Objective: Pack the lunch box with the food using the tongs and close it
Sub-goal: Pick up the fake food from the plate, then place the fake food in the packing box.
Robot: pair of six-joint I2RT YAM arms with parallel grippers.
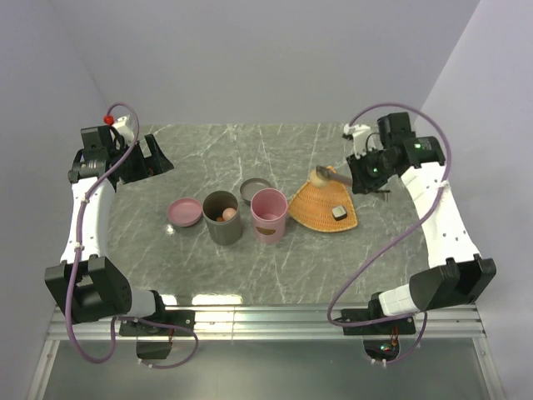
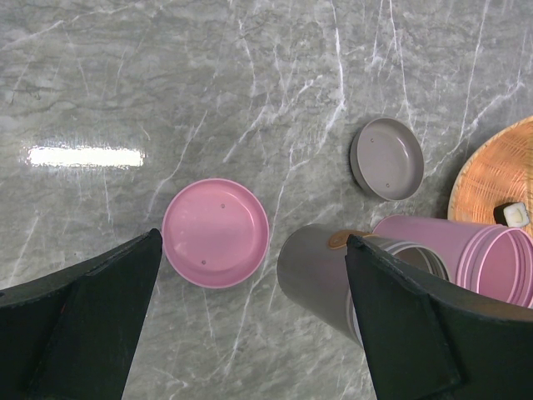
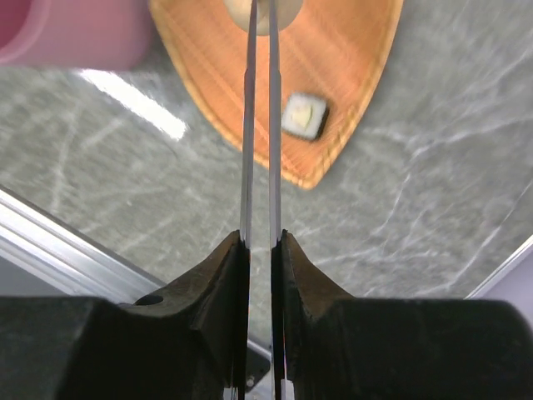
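Observation:
The lunch box stands mid-table as a grey cup (image 1: 221,218) with food pieces inside and a pink cup (image 1: 269,215). My right gripper (image 1: 356,177) is shut on the silver tongs (image 1: 340,178). In the right wrist view the tongs' two arms (image 3: 248,125) run close together from that gripper (image 3: 260,239) and pinch a beige ball (image 3: 287,10) over the orange tray (image 3: 350,67). A dark block with a pale centre (image 3: 304,117) lies on the tray. My left gripper (image 1: 154,158) hangs open at the back left, and its wrist view shows it (image 2: 254,242) above the table beside the grey cup (image 2: 316,275).
A pink lid (image 2: 216,232) lies left of the grey cup and a grey lid (image 2: 386,158) lies behind the pink cup (image 2: 491,258). The orange woven tray (image 1: 316,208) sits right of the cups. A metal rail (image 1: 266,317) runs along the table's near edge.

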